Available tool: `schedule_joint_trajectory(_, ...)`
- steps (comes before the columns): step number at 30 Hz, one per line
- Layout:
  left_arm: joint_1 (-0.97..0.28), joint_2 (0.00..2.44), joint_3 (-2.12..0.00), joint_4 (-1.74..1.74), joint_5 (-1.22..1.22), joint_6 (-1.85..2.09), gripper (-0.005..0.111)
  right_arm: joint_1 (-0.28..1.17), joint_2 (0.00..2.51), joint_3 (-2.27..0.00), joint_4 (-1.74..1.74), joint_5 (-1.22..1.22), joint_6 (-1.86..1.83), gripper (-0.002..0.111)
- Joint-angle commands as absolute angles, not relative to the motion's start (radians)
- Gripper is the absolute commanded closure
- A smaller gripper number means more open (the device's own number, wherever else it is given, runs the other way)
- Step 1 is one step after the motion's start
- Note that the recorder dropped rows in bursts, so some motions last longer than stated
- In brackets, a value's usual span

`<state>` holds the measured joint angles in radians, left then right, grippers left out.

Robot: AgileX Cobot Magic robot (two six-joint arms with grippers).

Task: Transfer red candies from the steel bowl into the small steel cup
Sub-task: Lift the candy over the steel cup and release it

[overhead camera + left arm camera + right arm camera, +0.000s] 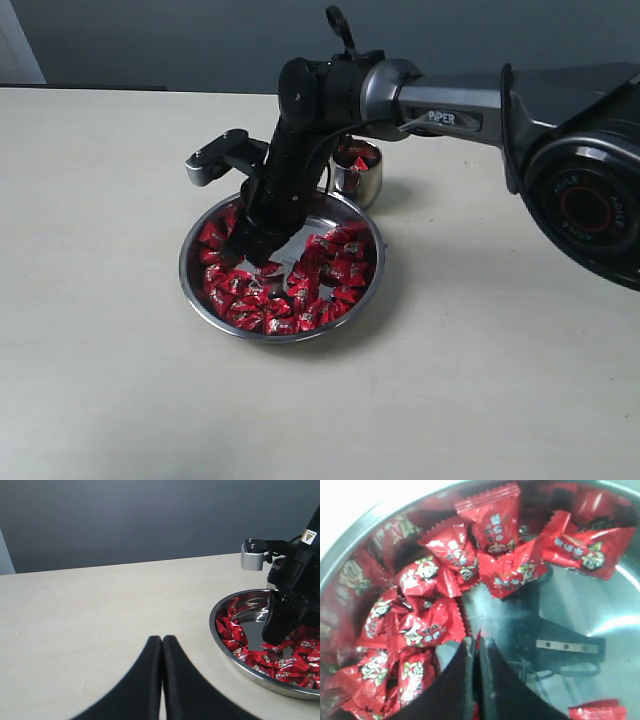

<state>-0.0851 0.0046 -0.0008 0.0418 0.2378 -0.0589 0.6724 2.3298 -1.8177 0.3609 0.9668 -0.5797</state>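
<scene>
The steel bowl [190, 285] lies mid-table with many red candies [330, 265] round its inside and a bare patch in the middle. My right gripper [250, 255] reaches down into it at the left side. In the right wrist view this gripper [475, 642] is shut, with a sliver of red wrapper pinched between its fingertips, next to a heap of candies [427, 625]. The small steel cup [362, 178] stands just behind the bowl, partly hidden by the arm, with red candies inside. My left gripper [162, 639] is shut and empty above the table, left of the bowl [220, 645].
The right arm's black wrist and its grey camera mount [205, 165] hang over the bowl's back left. The pale table [120, 350] runs to a dark wall behind. The left arm does not show in the exterior view.
</scene>
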Motion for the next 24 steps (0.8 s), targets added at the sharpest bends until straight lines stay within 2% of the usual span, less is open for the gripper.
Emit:
schedule_joint_trajectory(1,-0.092,0.000,0.000,0.043,0.232,-0.061,0.106,0.669,2.273,-1.820,0.298,0.950,-0.577,0.109)
schedule_joint_trajectory(9,-0.092,0.000,0.000,0.043,0.232,-0.061,0.106,0.649,2.153,-1.820,0.030,0.861,-0.396,0.109)
schedule_joint_trajectory(17,-0.092,0.000,0.000,0.043,0.232,-0.061,0.106,0.517,2.122,-1.820,0.018,0.815,-0.298,0.109)
schedule_joint_trajectory(24,-0.092,0.000,0.000,0.043,0.232,-0.061,0.106,0.459,2.122,-1.820,0.038,0.797,-0.288,0.109)
